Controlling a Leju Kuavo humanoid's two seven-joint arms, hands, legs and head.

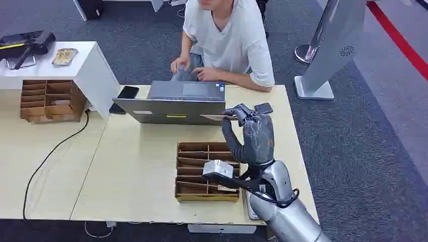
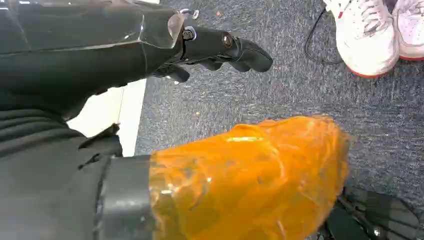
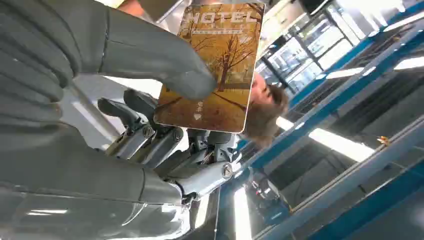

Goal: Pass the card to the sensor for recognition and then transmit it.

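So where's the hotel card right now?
The card is pinched in the right hand, held up over the table's far right part, just beside the laptop.

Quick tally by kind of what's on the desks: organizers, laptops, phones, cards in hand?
Cardboard organizers: 2
Laptops: 1
Phones: 1
Hotel cards, pinched in the right hand: 1
Total: 5

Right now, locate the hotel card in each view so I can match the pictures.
Head view: the card is edge-on, held in the right hand against the laptop.
Left wrist view: not in it.
Right wrist view: upper centre, face-on, pinched by the thumb.
Shared landmark: the right hand.
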